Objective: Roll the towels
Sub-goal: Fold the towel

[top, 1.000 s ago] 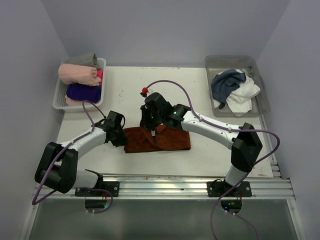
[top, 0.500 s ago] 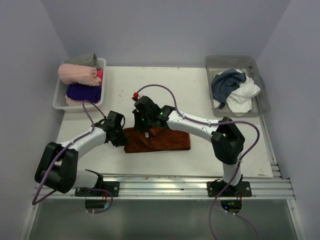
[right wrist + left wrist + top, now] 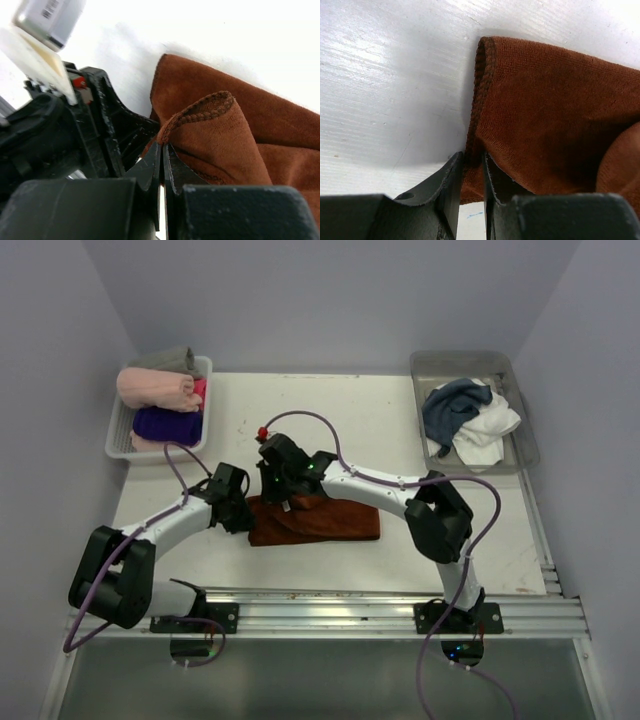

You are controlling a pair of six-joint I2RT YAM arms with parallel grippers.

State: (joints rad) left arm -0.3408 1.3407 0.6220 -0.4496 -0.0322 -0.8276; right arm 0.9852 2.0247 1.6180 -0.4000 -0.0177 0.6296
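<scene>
Several towels are in view. One brown towel (image 3: 325,520) lies on the white surface (image 3: 380,420) near its front edge, spread sideways and partly folded over itself. Two others sit in the clear bin (image 3: 460,357) at the far right corner: a blue towel (image 3: 452,405) crumpled on the left side of it, and a white towel (image 3: 490,430) bunched against it on the right, the two touching.

There are two containers. The second is a white slotted basket (image 3: 118,435) at the far left corner, holding a pale pink roll (image 3: 155,387), a purple roll (image 3: 165,424) in front of it, a grey cloth (image 3: 172,359) behind, and a sliver of bright pink cloth (image 3: 199,392) at the right wall.

Two arms reach in, and both meet at the brown towel's left end. The left end effector (image 3: 472,160) is clamped on the stitched left edge, which runs up between its two fingers (image 3: 449,182). The right end effector (image 3: 161,150), just beside it, is pinched closed on a raised fold of the same towel, the hemmed corner standing up from its tips.
</scene>
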